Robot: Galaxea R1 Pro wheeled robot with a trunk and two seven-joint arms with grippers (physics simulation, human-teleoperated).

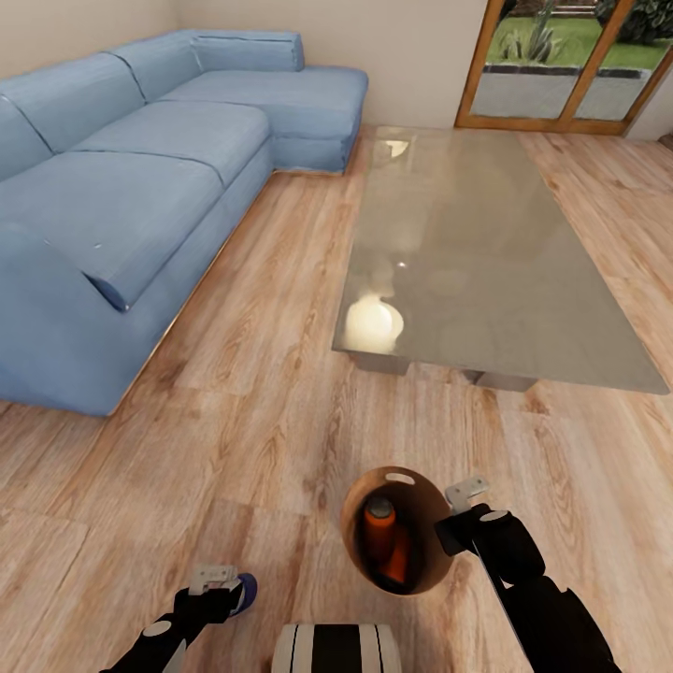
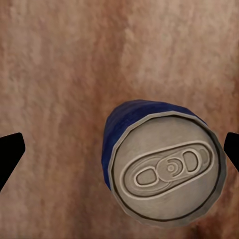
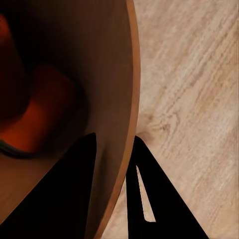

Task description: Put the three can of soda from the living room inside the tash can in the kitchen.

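Observation:
The trash can (image 1: pixel 422 500), copper-brown inside, is low over the wood floor right in front of me. Two orange soda cans (image 1: pixel 379 531) lie in it, also seen as orange shapes (image 3: pixel 37 119) in the right wrist view. My right gripper (image 1: pixel 465 502) is shut on the bin's rim, one finger (image 3: pixel 74 189) inside the wall and the other outside. The dark blue soda can (image 2: pixel 167 169) stands upright on the floor, silvery top up. My left gripper (image 2: pixel 119 152) hangs open over it, fingertips (image 2: pixel 10 154) wide apart on either side. In the head view the blue can (image 1: pixel 246 592) peeks out beside the left gripper (image 1: pixel 213 579).
A long blue corner sofa (image 1: pixel 140 187) runs along the left. The low glass table (image 1: pixel 486 234) stands ahead at centre right, its front edge close beyond the bin. Wood-framed glass doors (image 1: pixel 561 65) are at the back right. Plank floor lies between sofa and table.

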